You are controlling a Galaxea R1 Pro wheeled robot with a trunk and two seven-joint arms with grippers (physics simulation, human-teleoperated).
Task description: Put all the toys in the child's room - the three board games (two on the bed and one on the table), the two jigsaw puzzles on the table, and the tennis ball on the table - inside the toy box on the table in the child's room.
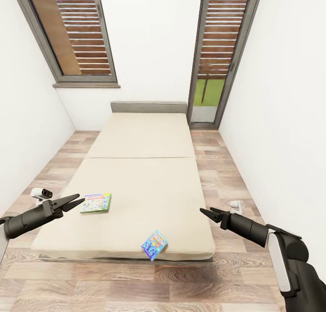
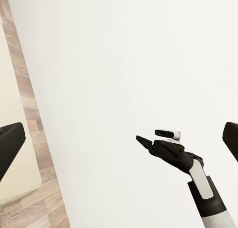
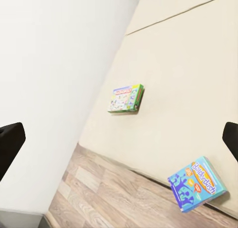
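Observation:
Two board games lie on the beige bed (image 1: pixel 144 176). The green-and-white Monopoly box (image 1: pixel 96 203) (image 3: pixel 126 98) rests flat near the bed's left edge. A smaller blue box (image 1: pixel 154 244) (image 3: pixel 197 183) sits tilted at the foot edge. My left gripper (image 1: pixel 79 200) hovers open just left of the Monopoly box, holding nothing. My right gripper (image 1: pixel 206 211) (image 2: pixel 141 139) is open over the bed's right front corner, to the right of the blue box and apart from it. The table, toy box, jigsaw puzzles and tennis ball are out of view.
White walls close in on both sides, leaving narrow strips of wood-plank floor (image 1: pixel 226 176) beside the bed. A grey headboard (image 1: pixel 148 106) stands at the far end, between a shuttered window (image 1: pixel 77 31) and a tall glazed door (image 1: pixel 217 68). Open floor lies before the bed's foot.

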